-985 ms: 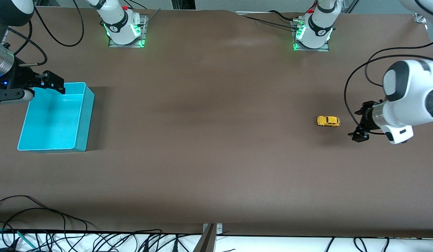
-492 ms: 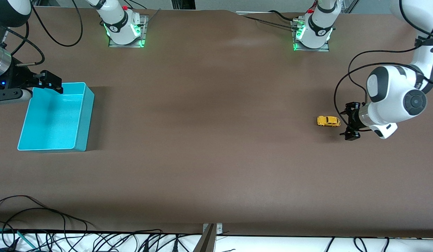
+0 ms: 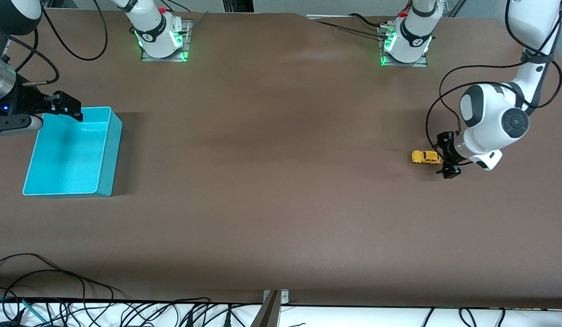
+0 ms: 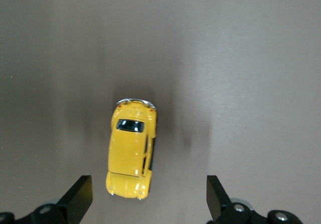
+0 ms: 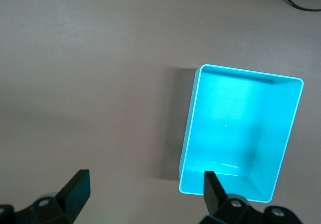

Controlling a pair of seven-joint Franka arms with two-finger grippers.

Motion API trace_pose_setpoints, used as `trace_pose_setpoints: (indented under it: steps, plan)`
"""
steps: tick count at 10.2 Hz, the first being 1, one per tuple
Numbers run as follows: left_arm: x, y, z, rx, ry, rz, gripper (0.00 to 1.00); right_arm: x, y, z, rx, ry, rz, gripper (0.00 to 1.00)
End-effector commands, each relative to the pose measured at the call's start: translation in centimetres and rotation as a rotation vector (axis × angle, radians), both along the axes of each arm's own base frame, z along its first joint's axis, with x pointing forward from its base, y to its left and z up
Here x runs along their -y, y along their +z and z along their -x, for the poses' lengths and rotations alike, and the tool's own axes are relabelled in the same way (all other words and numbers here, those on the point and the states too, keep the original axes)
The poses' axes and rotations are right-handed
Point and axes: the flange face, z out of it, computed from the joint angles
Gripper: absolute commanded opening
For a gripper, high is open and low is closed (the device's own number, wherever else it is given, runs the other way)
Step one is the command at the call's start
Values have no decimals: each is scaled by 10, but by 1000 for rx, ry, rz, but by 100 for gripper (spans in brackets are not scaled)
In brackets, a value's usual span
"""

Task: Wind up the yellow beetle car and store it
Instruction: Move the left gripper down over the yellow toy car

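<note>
The yellow beetle car (image 3: 426, 157) is a tiny bright-yellow toy with a rounded, humped body, dark windows and black wheels. It stands upright on its wheels on the brown desk (image 3: 281, 181), toward the left arm's end. Its long axis runs along the desk's length. In the left wrist view the car (image 4: 130, 151) shows from above: a dark window pane near one end, a chrome-coloured bumper at that same end, and a smooth yellow roof and bonnet. Nothing touches it, and it casts a soft shadow on the desk beside it.
</note>
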Motion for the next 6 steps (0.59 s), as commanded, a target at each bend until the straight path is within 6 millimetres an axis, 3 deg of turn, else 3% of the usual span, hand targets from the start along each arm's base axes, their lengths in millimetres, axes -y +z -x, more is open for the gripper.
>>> trace_pose_setpoints:
  steps: [1, 6]
  plan:
    - [14, -4, 22, 5, 14, -11, 100, -2, 1, 1, -8, 14, -18, 100]
    - [12, -20, 32, 10, -88, -62, 97, -2, 1, 1, -9, 14, -18, 100]
